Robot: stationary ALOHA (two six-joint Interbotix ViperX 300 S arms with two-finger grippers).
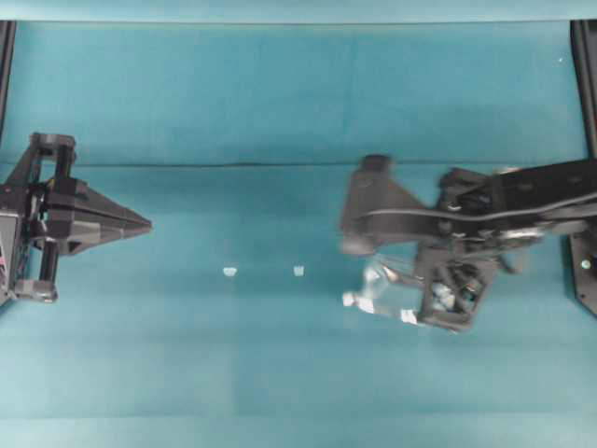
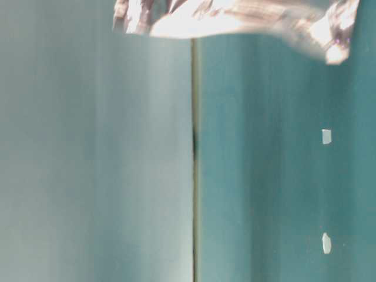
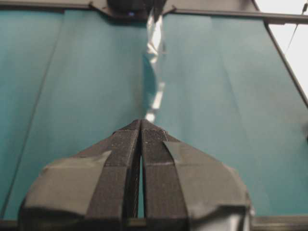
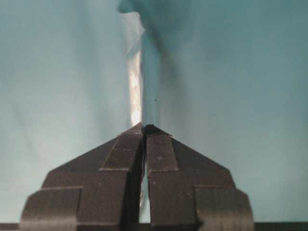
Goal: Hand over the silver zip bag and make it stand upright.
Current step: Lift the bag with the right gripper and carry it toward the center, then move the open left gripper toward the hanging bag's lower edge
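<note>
Over at nine o'clock on the teal cloth (image 1: 187, 103) the left gripper (image 1: 145, 224) sits with its jaws pressed together on nothing, pointing toward the middle. Two tiny white scraps (image 1: 229, 272) lie near the centre of the table, a little toward six o'clock, well apart from either arm. Further along, at about four o'clock, the right gripper (image 4: 143, 126) has its jaws clamped on an edge of the silver zip bag (image 1: 378, 291), and the crinkled foil hangs below it, seen edge-on from the wrist and clear of the cloth in the table-level view. To my eye the pinch takes only a thin strip of foil, so the slick pouch could slide out or swing and twist as the arm travels. If it arrives turned edge-on, the left gripper may close on air or crumple a corner. And a limp, creased bag set down crooked would likely flop over rather than stand.
</note>
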